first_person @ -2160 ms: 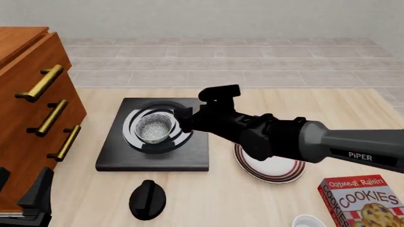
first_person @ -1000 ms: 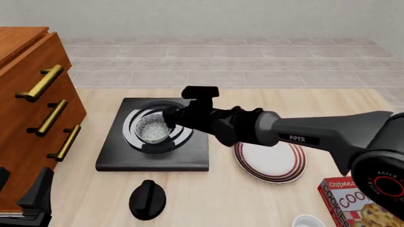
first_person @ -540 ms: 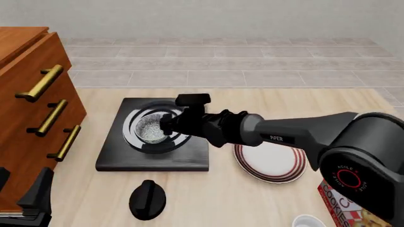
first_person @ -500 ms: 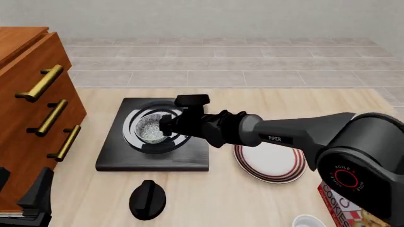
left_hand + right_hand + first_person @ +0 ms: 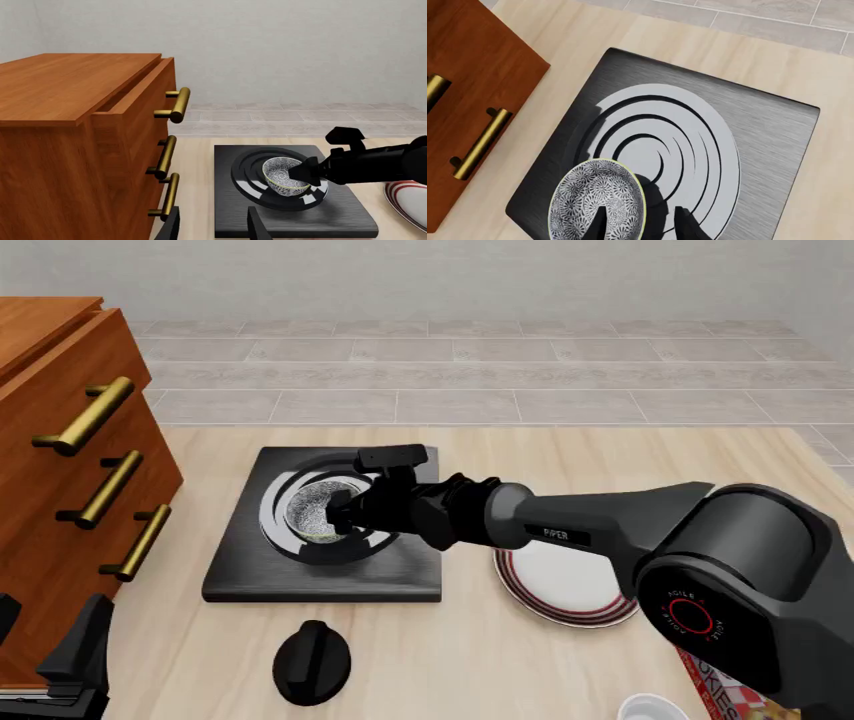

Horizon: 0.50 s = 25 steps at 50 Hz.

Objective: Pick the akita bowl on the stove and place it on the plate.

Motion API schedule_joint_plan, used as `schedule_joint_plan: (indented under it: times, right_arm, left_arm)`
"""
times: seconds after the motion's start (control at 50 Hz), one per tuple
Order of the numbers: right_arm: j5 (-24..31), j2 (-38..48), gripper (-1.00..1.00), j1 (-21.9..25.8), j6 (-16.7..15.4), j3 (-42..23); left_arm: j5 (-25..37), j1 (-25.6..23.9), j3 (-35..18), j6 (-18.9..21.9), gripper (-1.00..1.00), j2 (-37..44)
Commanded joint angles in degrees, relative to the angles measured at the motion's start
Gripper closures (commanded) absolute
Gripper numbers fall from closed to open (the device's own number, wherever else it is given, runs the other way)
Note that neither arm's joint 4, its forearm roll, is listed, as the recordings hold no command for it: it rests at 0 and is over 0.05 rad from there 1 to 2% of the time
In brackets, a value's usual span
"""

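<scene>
Akita bowl (image 5: 320, 514) sits on the stove (image 5: 240, 565) burner rings. Right tool (image 5: 639, 225) straddles its rim, fingers spread, not clenched. Striped plate (image 5: 577, 592) lies beside the stove on the bench (image 5: 534, 670).

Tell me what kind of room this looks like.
Likely a simulated kitchen: a stove with burner rings sits on a wooden table beside a striped plate, next to a drawer cabinet, with a tiled floor beyond.
</scene>
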Motion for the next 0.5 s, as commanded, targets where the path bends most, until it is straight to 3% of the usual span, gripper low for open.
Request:
schedule_joint_plan:
  times: [0.02,0.32,0.34,0.5]
  right_arm:
    - [2.91,3.44,-1.00,0.60,-2.31,-2.50]
    - [2.39,3.52,-1.00,0.78,-3.46,-1.86]
    - [2.57,3.62,1.00,0.61,-3.86,-2.09]
    - [2.21,0.63,1.00,0.90,-5.01,-0.32]
  left_arm:
    - [0.00,0.00,0.00,0.00,-1.00,0.00]
    - [0.00,0.00,0.00,0.00,-1.00,0.00]
    - [0.00,0.00,0.00,0.00,-1.00,0.00]
    - [0.00,0.00,0.00,0.00,-1.00,0.00]
